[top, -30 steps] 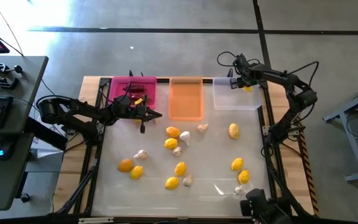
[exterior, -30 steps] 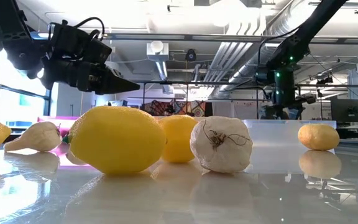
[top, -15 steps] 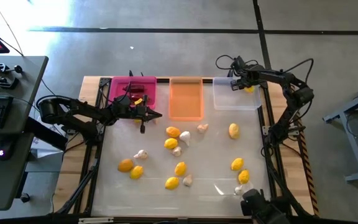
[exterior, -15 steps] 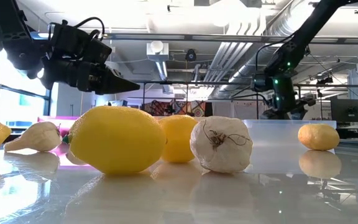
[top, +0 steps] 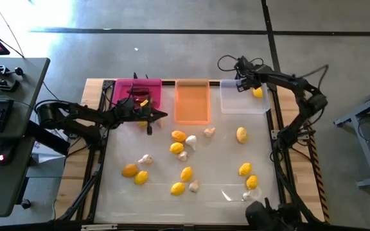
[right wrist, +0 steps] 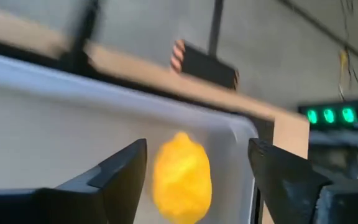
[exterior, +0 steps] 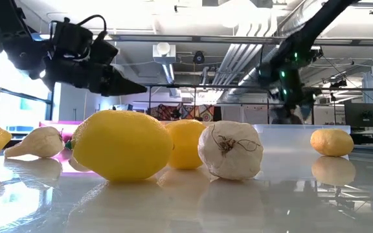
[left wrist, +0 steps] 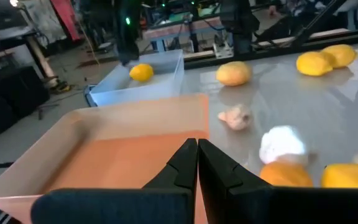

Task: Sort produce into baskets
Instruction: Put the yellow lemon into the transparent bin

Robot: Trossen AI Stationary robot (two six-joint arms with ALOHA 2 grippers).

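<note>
My right gripper (top: 245,81) hangs open over the clear whitish basket (top: 236,102). In its wrist view the fingers (right wrist: 197,152) stand on either side of a lemon (right wrist: 182,174) that lies in the basket by its wall, without touching it; the lemon also shows in the high view (top: 257,92). My left gripper (top: 165,116) is shut and empty, above the table between the magenta-pink basket (top: 128,90) and the orange basket (top: 192,101); its wrist view (left wrist: 197,149) looks across the orange basket (left wrist: 123,155). Several lemons (top: 178,135) and garlic bulbs (top: 191,140) lie loose on the table.
The three baskets stand in a row along the far edge. A yellow item (top: 142,103) lies in the pink basket. Loose produce spreads over the table's middle and near part, with a lemon (top: 241,134) on the right. A clear plastic scrap (top: 227,192) lies near the front.
My right gripper has risen a little above the clear basket. The lemon has stayed in the basket and now shows clear of the gripper in the high view.
</note>
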